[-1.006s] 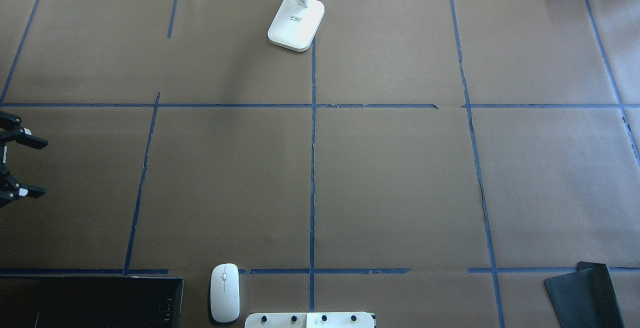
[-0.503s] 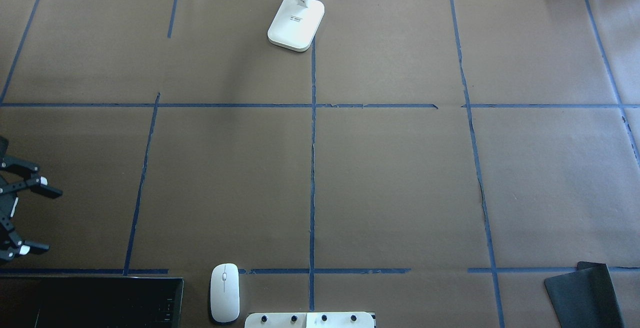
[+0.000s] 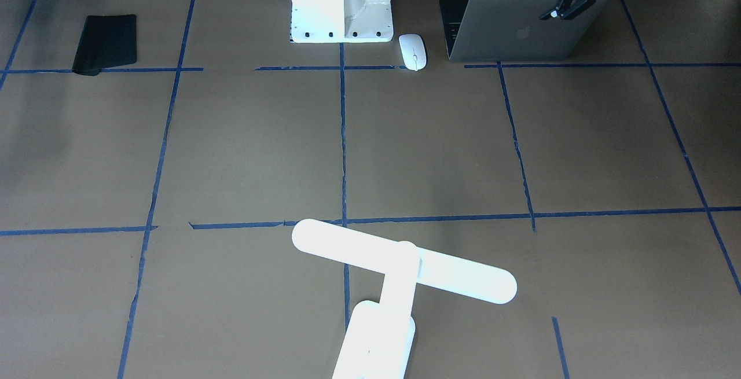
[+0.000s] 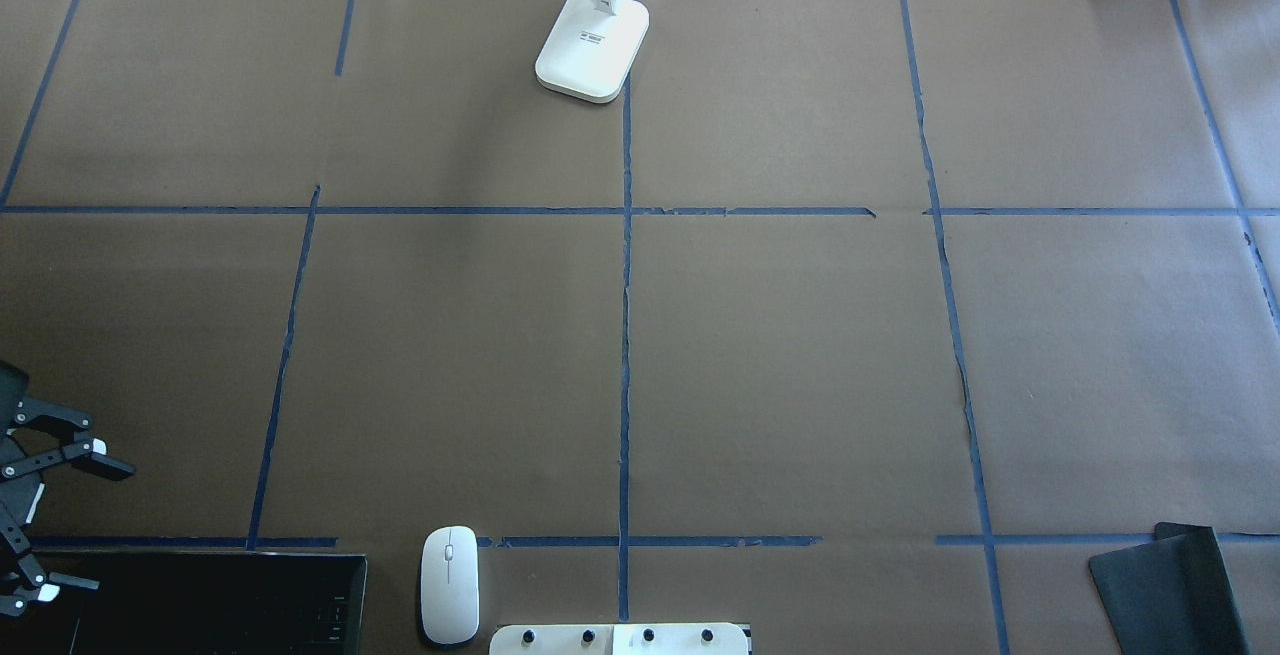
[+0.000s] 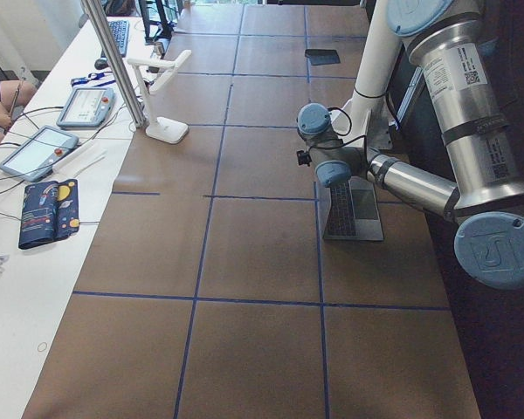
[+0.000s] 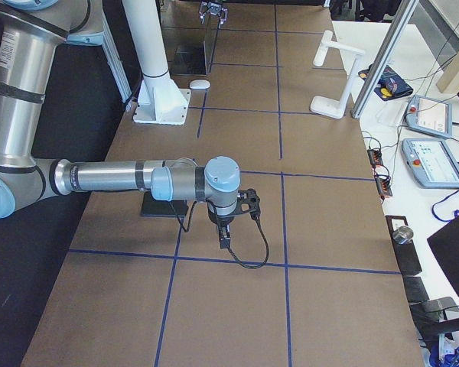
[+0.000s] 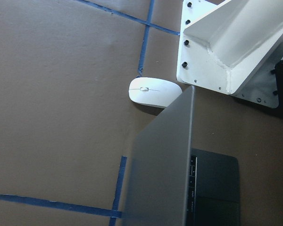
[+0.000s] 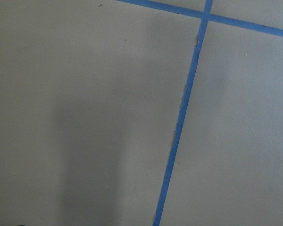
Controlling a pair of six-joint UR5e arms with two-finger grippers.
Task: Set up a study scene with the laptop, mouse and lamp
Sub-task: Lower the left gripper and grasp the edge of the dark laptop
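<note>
The laptop [image 3: 515, 35] stands open near the robot's base, lid with the Apple logo facing away from it; it also shows at the overhead view's bottom left [image 4: 200, 600] and in the left wrist view [image 7: 165, 174]. The white mouse [image 3: 413, 51] [image 4: 449, 583] [image 7: 154, 91] lies beside it. The white lamp [image 3: 399, 269] [image 4: 592, 45] stands at the table's far edge. My left gripper [image 4: 85, 525] [image 3: 568, 6] is open and empty above the lid's top edge, near its outer corner. My right gripper [image 6: 223, 237] hovers high over the table's right part; I cannot tell its state.
A flat black mat [image 4: 1170, 585] [image 3: 105, 43] lies at the near right. The white arm pedestal [image 3: 341, 3] [image 4: 620, 638] stands right beside the mouse. Blue tape lines grid the brown table cover. Tablets and cables lie beyond the far edge [image 6: 428, 138].
My left gripper has moved back along the table's left edge toward the laptop, staying open. Laptop, mouse and lamp have not moved.
</note>
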